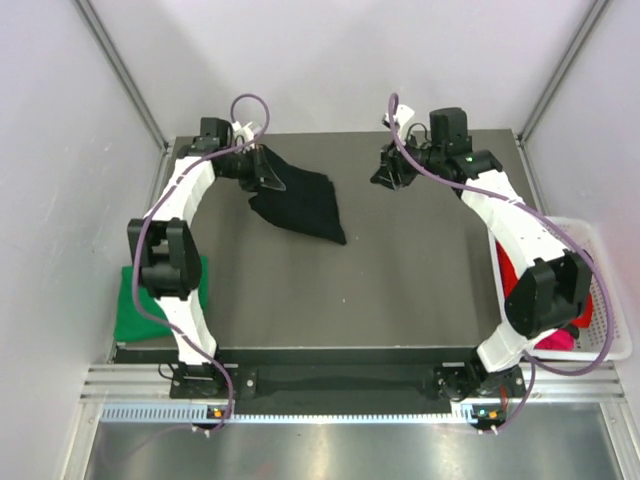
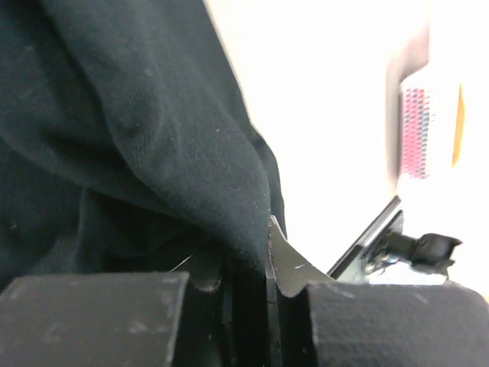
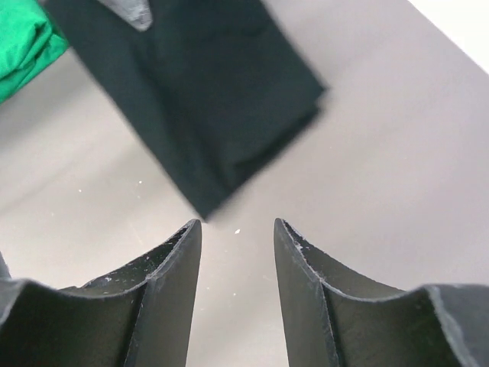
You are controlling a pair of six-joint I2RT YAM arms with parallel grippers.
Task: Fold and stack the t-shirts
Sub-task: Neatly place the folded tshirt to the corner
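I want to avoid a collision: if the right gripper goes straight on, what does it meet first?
Likely the folded corner of the black cloth t-shirt, just ahead of the open right gripper; it may touch the grey table first: depth unclear.

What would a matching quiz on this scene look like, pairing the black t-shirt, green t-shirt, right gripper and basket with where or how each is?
Things:
1 black t-shirt
2 green t-shirt
3 right gripper
4 basket

Places or states:
A open, holding nothing, above the table
B pinched by the left gripper
C at the table's right side
D at the table's left edge

Pairs: 1-B, 2-D, 3-A, 4-C
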